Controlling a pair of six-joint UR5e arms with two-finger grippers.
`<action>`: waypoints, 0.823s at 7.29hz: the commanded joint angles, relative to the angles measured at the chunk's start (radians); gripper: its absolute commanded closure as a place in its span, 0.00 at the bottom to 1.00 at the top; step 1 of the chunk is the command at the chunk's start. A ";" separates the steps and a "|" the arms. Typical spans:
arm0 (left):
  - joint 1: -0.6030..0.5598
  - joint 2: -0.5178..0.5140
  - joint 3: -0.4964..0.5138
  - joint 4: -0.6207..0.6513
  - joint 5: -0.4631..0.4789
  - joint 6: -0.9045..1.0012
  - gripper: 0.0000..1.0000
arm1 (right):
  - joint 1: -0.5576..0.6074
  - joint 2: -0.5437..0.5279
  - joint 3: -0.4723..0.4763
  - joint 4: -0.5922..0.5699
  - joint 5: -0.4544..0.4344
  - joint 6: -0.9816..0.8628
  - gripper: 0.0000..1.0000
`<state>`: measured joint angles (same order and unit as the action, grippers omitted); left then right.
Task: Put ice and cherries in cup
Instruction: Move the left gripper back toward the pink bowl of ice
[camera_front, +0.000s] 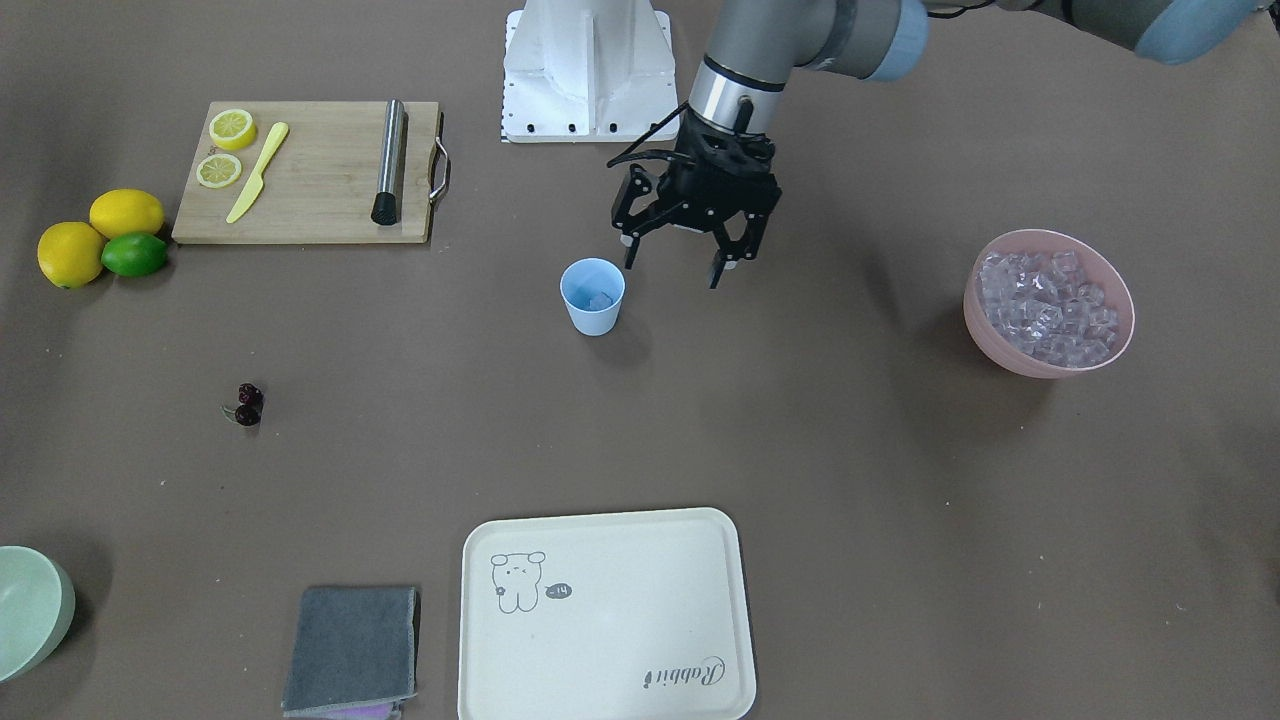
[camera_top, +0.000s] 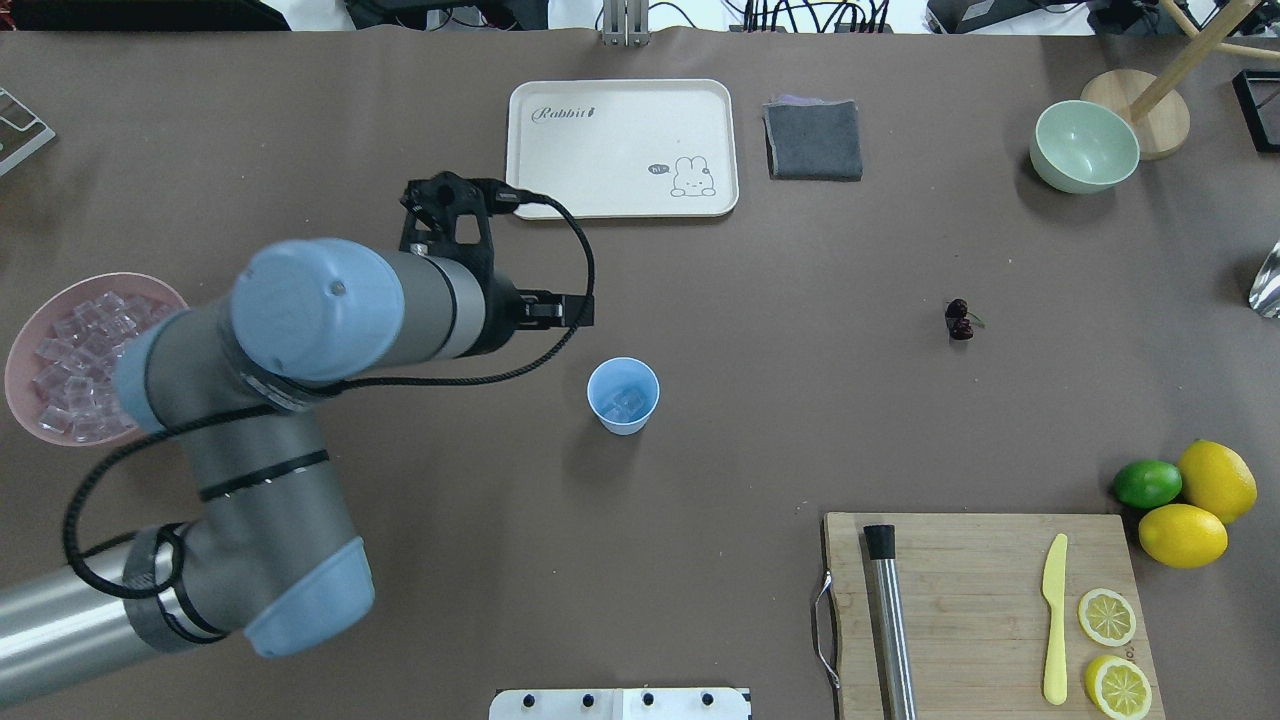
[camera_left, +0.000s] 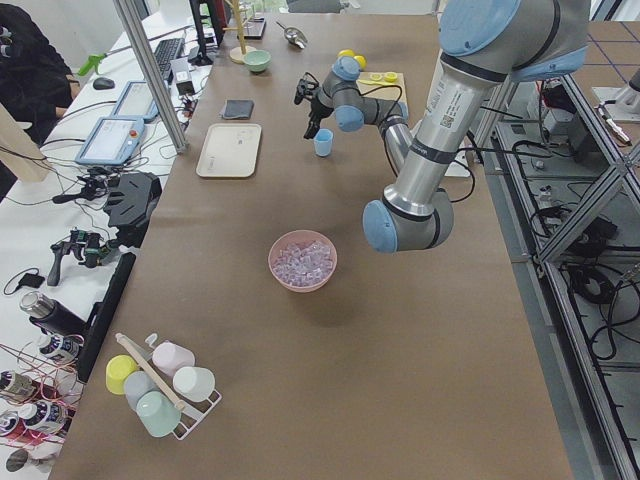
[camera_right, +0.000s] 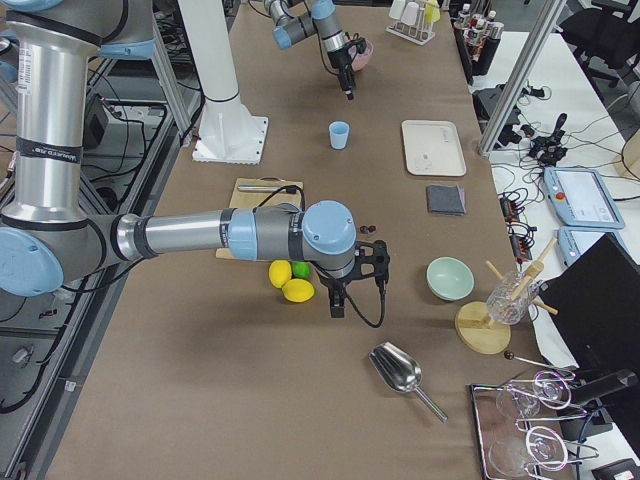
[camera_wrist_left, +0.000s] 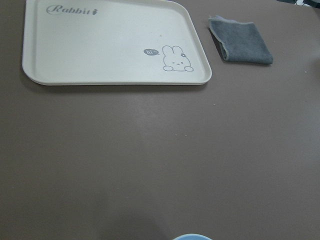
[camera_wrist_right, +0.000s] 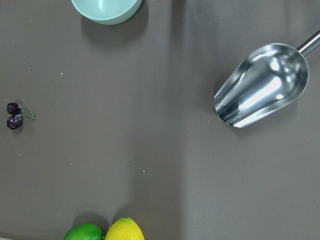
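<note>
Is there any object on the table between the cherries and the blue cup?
No, nothing visible stands between the cherries and the cup; the straight path looks free.

Left pincer (camera_front: 675, 268) spread wide, empty.

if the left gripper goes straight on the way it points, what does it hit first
Most likely bare table beside the cup: the open left gripper points down, apparently just off the cup's rim, though depth is unclear.
</note>
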<state>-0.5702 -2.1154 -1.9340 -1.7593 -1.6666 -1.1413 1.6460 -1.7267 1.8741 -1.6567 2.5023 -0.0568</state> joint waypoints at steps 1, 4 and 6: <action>-0.135 0.192 -0.185 0.170 -0.142 0.261 0.02 | 0.000 0.001 0.000 0.000 0.001 0.000 0.00; -0.344 0.505 -0.258 0.103 -0.346 0.344 0.02 | 0.000 -0.001 -0.001 -0.002 0.003 0.000 0.00; -0.346 0.725 -0.234 -0.134 -0.349 0.344 0.02 | -0.003 0.001 -0.001 0.000 0.001 0.000 0.00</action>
<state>-0.9061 -1.5299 -2.1793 -1.7545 -2.0066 -0.8003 1.6445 -1.7271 1.8730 -1.6571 2.5040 -0.0567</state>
